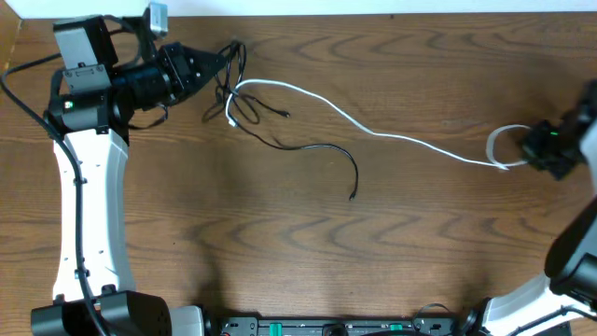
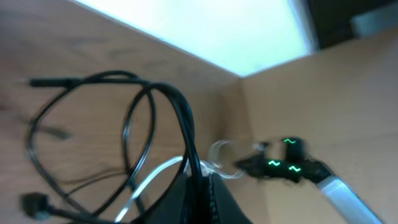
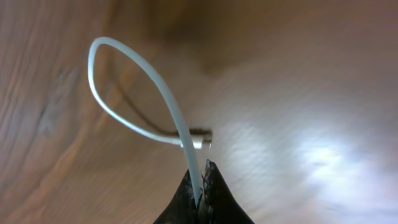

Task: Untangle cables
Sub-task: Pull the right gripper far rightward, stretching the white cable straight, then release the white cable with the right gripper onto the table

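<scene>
The left tool is clenched on a black cable in the tangle. The right tool, far from the tangle, pinches the white cable beside its plug. Both seem light, limp, slippery: better to hold near plugs.

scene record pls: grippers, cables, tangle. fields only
left gripper: shut on black cable, far-left of table
right gripper: shut on white cable, right edge of table
white cable path: runs from the tangle across the table to the right gripper, then loops back past the grip
plug: white cable's end, beside the right fingertips
tangle: black loops crossed with the white cable, next to the left gripper
black free end: lies loose mid-table
</scene>
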You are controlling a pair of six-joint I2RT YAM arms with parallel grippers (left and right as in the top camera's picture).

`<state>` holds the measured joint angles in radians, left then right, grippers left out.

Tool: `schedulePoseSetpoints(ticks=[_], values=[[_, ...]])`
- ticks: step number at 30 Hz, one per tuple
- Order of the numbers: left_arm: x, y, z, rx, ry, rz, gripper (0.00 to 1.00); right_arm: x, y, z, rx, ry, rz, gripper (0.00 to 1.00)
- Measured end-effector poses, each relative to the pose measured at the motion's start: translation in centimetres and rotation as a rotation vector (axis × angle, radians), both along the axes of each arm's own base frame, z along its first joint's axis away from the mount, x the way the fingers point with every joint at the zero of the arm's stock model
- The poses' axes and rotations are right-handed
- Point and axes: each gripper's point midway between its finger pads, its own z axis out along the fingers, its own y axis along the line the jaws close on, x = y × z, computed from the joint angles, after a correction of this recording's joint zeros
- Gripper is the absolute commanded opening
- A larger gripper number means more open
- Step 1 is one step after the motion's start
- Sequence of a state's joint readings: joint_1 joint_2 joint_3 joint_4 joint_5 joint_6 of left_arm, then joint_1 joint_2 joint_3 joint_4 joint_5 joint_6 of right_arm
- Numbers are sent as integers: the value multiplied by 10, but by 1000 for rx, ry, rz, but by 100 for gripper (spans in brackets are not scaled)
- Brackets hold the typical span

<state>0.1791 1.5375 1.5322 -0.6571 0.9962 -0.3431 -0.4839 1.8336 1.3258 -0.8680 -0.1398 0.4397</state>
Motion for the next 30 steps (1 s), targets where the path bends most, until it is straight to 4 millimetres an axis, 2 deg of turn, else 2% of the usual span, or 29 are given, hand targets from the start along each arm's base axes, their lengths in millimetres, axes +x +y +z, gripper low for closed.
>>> schedulePoseSetpoints(ticks=[5,9,12,19,21,27,30], values=[[0,30,-39,202,106,139,8,-33,-49,0,-3,26,-151,1],[-4,58,-62,361,182,247,7,-48,-69,0,-4,28,-219,1],[-6,72,-70,441,203,285,7,-47,-68,0,5,22,-218,1],[-7,89,-76,553,201,318,7,-32,-55,1,8,-2,-169,1],[-9,104,-80,624,232,379,8,-31,-54,1,-2,5,-174,1],[-32,167,-91,844,399,697,7,-40,-65,0,-38,35,-224,1],[-37,185,-92,892,436,803,7,-43,-69,0,-46,41,-241,1]])
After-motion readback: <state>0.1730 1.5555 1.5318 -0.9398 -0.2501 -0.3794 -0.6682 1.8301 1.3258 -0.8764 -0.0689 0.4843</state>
